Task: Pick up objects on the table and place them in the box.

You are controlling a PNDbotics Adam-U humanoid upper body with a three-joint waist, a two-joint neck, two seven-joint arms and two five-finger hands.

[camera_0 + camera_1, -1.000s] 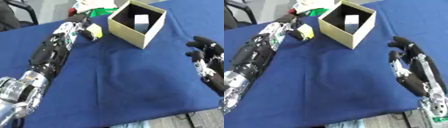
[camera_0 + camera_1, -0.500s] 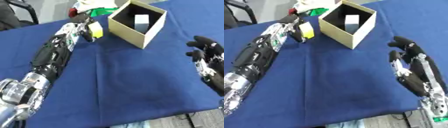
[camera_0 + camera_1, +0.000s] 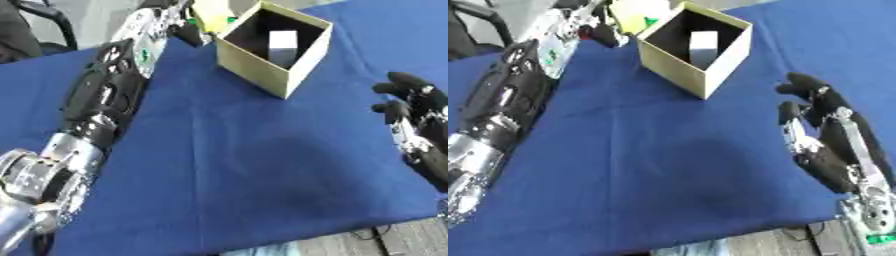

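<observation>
Box [image 3: 273, 50]: tan, open-topped, standing on the blue cloth [image 3: 245, 170] at about 12 o'clock of the view, turned corner-on. Inside it a pale block [image 3: 283, 44] stands against the dark interior.

Left hand [image 3: 179, 20]: at the top edge, about 11 o'clock, just left of the box's near-left corner. Its arm lies stretched in a long diagonal from the lower left corner up to that point, black links with silver joints low down. Fingers are curled on a yellow item [image 3: 210, 11], which sits just beside the box's left rim, level with or slightly above it; whether it touches the rim cannot be told. A bit of green shows beside the yellow.

Right hand [image 3: 820, 125]: at 3 o'clock, well apart from the box, held above the cloth near its right edge. Fingers point up toward the far side, slightly bent and spread, holding nothing. The forearm runs down to the lower right corner.
</observation>
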